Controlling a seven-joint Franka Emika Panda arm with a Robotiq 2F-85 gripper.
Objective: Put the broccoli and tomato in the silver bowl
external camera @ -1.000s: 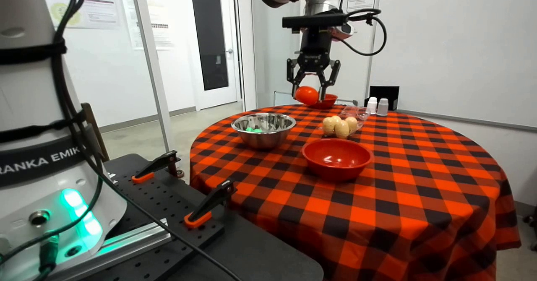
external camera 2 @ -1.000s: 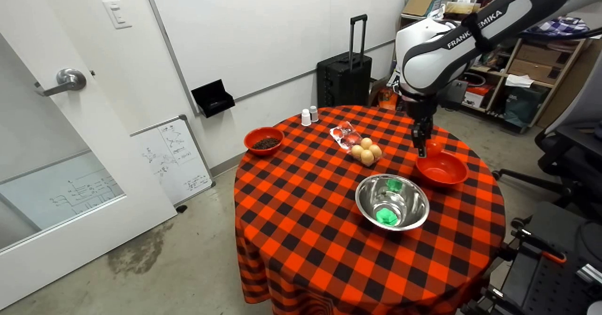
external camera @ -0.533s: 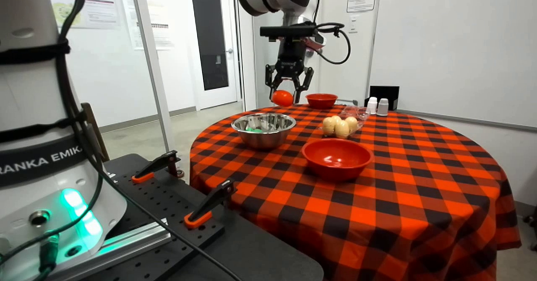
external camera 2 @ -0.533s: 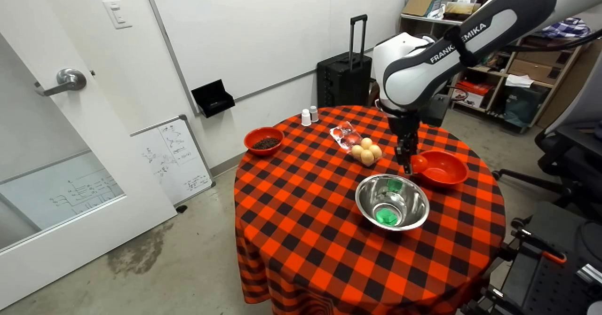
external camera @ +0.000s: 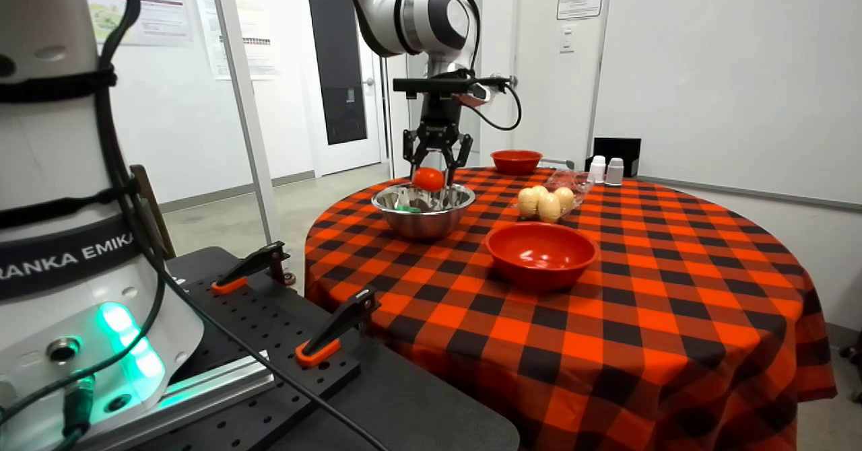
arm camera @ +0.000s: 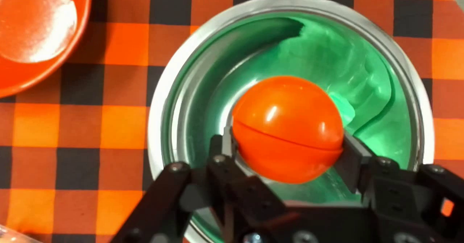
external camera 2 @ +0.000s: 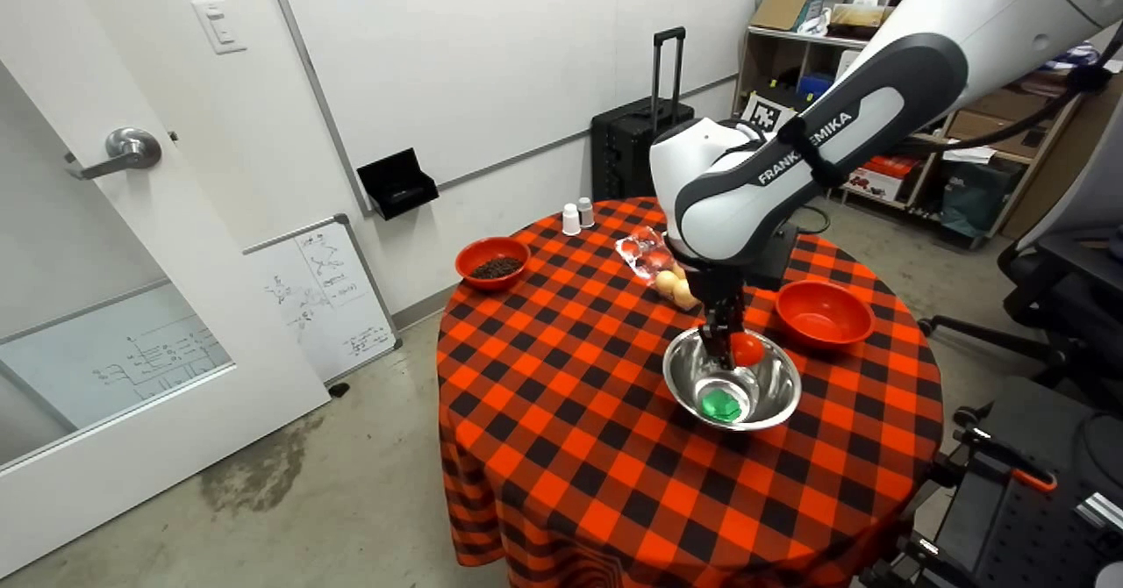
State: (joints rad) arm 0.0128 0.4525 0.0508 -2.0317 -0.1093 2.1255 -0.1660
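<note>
arm [external camera 2: 842, 127]: stretched over the silver bowl [external camera: 421, 227]; long link slants down, bends, last stretch hangs roughly straight down
gripper [arm camera: 290, 147]: just over the silver bowl's opening, pointing down; clamped on the tomato [arm camera: 288, 127], fingers [arm camera: 351, 163] on opposite sides; cannot tell if the tips dip below the silver bowl's rim
tomato: between the fingers, touching both, bulging out past them; thin dark seam across it; over the silver bowl's opening, near its middle in the wrist view
broccoli [external camera 2: 720, 405]: inside the silver bowl, down by the base, below gripper and tomato; partly covered by the tomato in the wrist view
silver bowl: upright on the checked tablecloth [external camera: 640, 289]; green reflections on its inner wall
large red bowl [external camera: 542, 272]: upright, just beside the silver bowl, apart from it
eggs [external camera: 549, 206]: near the silver bowl, in a clear carton [external camera 2: 639, 250]; partly behind the arm in an exterior view
small red bowl [external camera: 516, 163]: well apart from the silver bowl, dark bits [external camera 2: 497, 268] in it
</note>
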